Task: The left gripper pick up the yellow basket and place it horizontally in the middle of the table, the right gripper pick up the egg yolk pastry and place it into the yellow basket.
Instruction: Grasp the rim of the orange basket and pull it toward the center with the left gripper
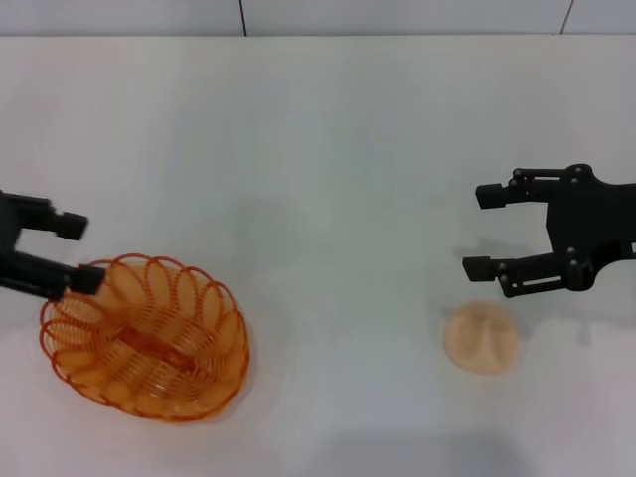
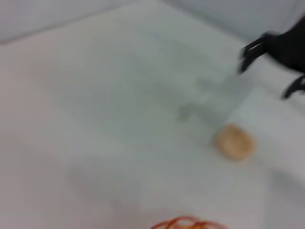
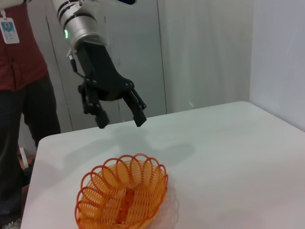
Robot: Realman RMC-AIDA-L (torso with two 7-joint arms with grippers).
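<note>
The yellow basket (image 1: pixel 144 338), an orange looped-wire oval, lies on the white table (image 1: pixel 328 149) at the front left. It also shows in the right wrist view (image 3: pixel 123 194), and its rim shows in the left wrist view (image 2: pixel 189 223). My left gripper (image 1: pixel 79 253) is open just above the basket's far left rim; it also shows in the right wrist view (image 3: pixel 120 118). The egg yolk pastry (image 1: pixel 481 338) sits at the front right and also shows in the left wrist view (image 2: pixel 234 141). My right gripper (image 1: pixel 482 231) is open, just behind the pastry and above the table.
A person in a red top (image 3: pixel 21 90) stands beyond the table's left end, in front of grey cabinet doors (image 3: pixel 138 52). A tiled wall (image 1: pixel 318 15) runs behind the table's far edge.
</note>
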